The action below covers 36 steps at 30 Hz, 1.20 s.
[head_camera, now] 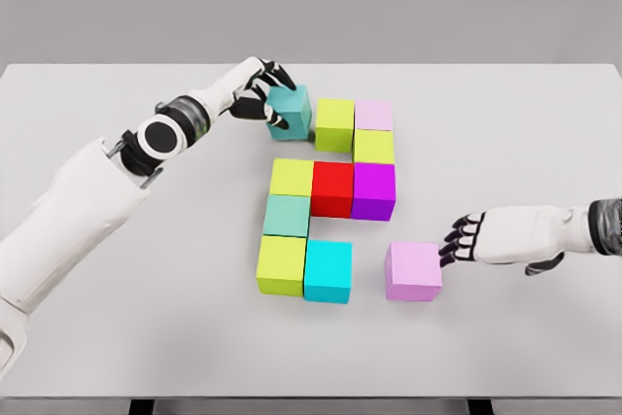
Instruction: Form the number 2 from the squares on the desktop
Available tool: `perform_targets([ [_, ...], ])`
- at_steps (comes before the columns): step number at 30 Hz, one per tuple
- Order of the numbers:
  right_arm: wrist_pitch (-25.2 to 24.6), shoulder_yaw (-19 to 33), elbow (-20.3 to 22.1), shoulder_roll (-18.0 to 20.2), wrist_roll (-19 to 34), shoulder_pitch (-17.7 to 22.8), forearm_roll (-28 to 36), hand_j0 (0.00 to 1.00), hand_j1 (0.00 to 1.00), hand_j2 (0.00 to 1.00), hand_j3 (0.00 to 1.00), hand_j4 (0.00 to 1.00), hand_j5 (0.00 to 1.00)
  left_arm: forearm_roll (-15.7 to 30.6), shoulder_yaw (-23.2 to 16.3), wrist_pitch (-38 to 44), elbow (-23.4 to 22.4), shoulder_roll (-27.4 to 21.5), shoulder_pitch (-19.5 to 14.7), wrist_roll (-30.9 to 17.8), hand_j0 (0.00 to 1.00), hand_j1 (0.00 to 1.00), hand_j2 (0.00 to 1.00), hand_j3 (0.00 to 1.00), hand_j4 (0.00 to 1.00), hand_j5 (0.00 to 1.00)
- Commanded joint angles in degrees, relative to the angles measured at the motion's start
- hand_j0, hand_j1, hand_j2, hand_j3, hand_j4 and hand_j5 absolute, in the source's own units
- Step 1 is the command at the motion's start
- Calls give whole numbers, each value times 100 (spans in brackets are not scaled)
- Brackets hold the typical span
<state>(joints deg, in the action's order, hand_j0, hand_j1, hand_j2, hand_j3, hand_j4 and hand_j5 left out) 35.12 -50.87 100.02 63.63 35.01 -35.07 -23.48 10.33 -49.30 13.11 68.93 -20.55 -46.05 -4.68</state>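
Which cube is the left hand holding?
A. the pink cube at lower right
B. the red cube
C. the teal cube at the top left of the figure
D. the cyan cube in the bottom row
C: the left hand has its fingers wrapped around the teal cube beside the yellow-green cube of the top row.

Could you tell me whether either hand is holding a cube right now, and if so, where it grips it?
The left hand grips the teal cube at its upper left side. The right hand holds nothing, fingertips beside the pink cube.

Ten cubes (331, 189) on one table (117, 337): four yellow-green, two teal, two pink, one red, one purple, one cyan — no.

Eleven cubes (331, 189) on one table (117, 337): four yellow-green, two teal, two pink, one red, one purple, one cyan.
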Motion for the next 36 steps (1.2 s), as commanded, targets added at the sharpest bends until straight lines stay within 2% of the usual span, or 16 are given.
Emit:
perform_targets([
  [1,-12,-28,26,-70,-1,0,19,100,100,100,100,100,100,-14,0,-27,15,7,0,3,47,47,47,47,47,47],
  [7,-12,-28,61,-114,-1,0,19,100,100,100,100,100,100,-14,0,-36,15,7,9,-6,66,66,66,66,66,66],
  [14,-12,34,-132,-9,-1,-211,28,100,100,100,100,100,100,-14,-9,-36,15,16,9,-6,69,69,69,69,69,69],
  [15,-12,16,-71,193,-1,-202,28,100,100,100,100,100,100,-14,-79,-36,15,16,9,-6,70,70,70,70,70,70],
  [16,-12,-19,70,246,-1,-150,28,100,100,100,100,100,100,-14,-123,-36,15,16,9,-6,71,71,71,71,71,71],
  [18,-12,-133,79,264,-1,-106,37,100,100,100,100,100,100,-14,-141,-36,24,16,9,-6,72,72,72,72,72,72],
  [24,-12,-335,88,176,-1,-114,37,100,100,100,100,100,100,-14,-141,-36,24,16,9,-6,76,76,76,76,76,76],
  [29,-12,-388,88,-17,-1,-123,45,100,100,100,100,100,100,-14,-141,-45,24,25,9,-6,87,87,87,87,87,87],
  [36,-12,-397,88,-114,-1,-141,45,100,100,100,100,100,100,-14,-150,-36,15,51,0,-6,88,88,88,88,88,88],
])
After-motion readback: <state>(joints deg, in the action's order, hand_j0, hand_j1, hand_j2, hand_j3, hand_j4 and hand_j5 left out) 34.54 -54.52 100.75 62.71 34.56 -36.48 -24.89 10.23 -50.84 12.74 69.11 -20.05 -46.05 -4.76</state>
